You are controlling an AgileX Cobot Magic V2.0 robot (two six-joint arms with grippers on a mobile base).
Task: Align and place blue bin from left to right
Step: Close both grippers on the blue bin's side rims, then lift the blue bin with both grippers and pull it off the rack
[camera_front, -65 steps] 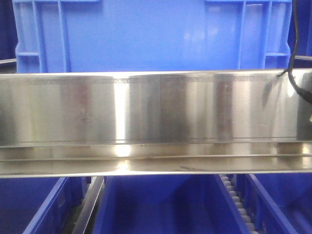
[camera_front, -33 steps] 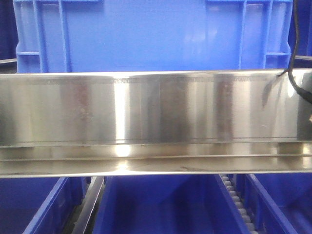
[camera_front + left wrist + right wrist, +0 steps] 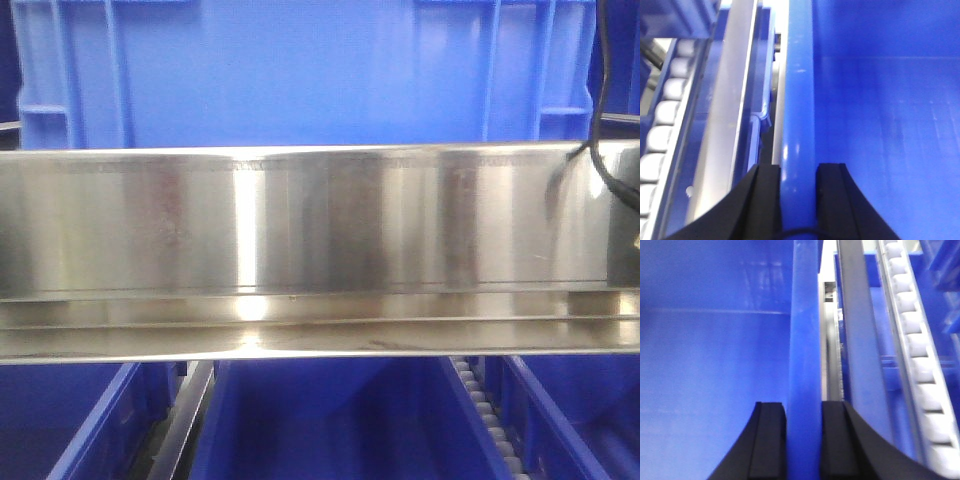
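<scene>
Exterior front-facing view: the blue bin (image 3: 300, 75) fills the upper part of the scene, its smooth wall spanning almost the full width, with vertical ribs showing near its left and right corners. Its lower part is hidden behind a broad stainless-steel panel (image 3: 320, 250) that runs across the middle, so whether its base rests on anything cannot be told. A black cable (image 3: 598, 120) hangs down at the far right, in front of the bin's corner and the panel's top edge. Below the panel lie blue trays (image 3: 320, 420), with a roller track (image 3: 485, 415) running between the middle one and the right one. In the left wrist view the left gripper (image 3: 798, 172) straddles the bin's left rim (image 3: 797, 100), one black jaw outside the wall and one inside, and the jaws are closed against the rim on both sides. A grey metal rail (image 3: 727, 100) and a row of white rollers (image 3: 662, 135) run alongside to the left. In the right wrist view the right gripper (image 3: 803, 410) clamps the bin's right rim (image 3: 804, 330) the same way, jaws pressed to either face of the wall. Another grey rail (image 3: 857, 340) and a line of white rollers (image 3: 917, 355) sit to its right.
</scene>
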